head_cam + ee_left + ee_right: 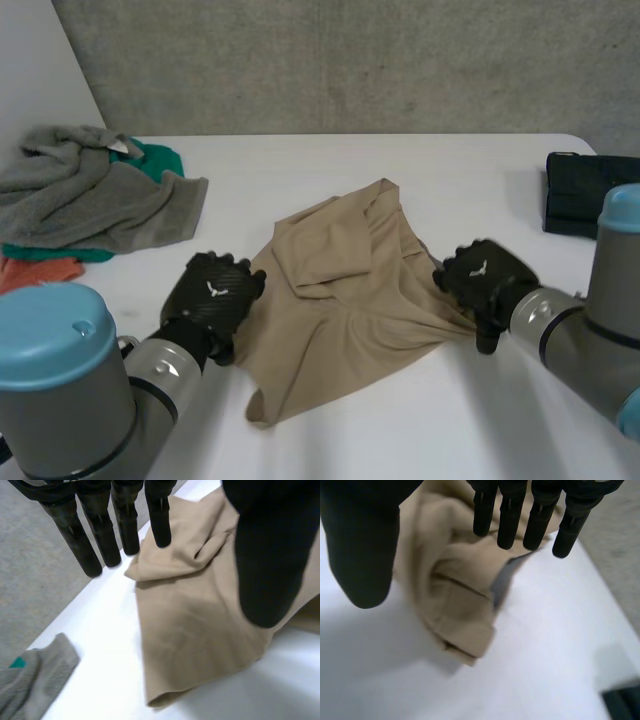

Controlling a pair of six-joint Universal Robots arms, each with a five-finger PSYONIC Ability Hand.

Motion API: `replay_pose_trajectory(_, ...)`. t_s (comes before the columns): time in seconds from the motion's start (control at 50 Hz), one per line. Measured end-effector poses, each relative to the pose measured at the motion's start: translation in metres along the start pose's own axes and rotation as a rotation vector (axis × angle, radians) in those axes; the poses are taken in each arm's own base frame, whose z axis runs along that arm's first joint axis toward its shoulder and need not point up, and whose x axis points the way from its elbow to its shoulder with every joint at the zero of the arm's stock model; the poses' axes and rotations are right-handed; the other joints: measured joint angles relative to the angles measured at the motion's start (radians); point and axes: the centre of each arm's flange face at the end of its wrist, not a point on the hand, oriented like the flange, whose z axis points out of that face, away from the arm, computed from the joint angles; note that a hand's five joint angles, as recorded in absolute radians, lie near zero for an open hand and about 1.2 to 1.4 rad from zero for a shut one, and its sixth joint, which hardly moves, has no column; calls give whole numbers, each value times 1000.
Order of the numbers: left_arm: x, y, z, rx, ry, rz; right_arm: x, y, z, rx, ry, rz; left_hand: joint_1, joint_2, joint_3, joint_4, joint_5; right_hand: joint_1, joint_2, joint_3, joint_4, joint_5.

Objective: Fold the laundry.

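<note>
Barely begun: on the white table (pixel 400 170) the tan garment (pixel 350 300) lies rumpled in the middle, with no clean fold yet.
A heap topped by a grey towel (pixel 90 195) waits unfolded at the table's left. The head view places the left hand (pixel 212 298) at the garment's left edge and the right hand (pixel 485 280) at its right edge. The wrist views add that each hand's fingers (pixel 125 525) (pixel 510 515) are straight, thumb apart, gripping nothing.
</note>
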Motion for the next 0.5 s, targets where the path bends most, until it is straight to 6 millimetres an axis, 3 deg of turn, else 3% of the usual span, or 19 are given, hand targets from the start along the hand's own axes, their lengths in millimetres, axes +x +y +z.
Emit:
replay_pose_trajectory(0.12,-25,-29,-2,28,-62,-7,30,-29,-9,83,97,65,-10,-64,-67,-60,-65,-45,-61,-88,-72,-82)
replay_pose_trajectory(0.24,-36,-47,-1,26,-57,-47,48,-40,-8,93,111,105,-10,-66,-67,-62,-67,-88,-61,-102,-88,-101)
replay_pose_trajectory(0.36,-26,-37,-4,-93,23,-102,54,-31,-3,3,61,130,-75,-108,-111,-101,-106,-88,-61,-102,-88,-101)
replay_pose_trajectory(0.5,3,-16,-17,-161,123,-119,43,-11,0,-56,-23,139,-123,-163,-165,-157,-158,-132,-157,-142,-131,-125)
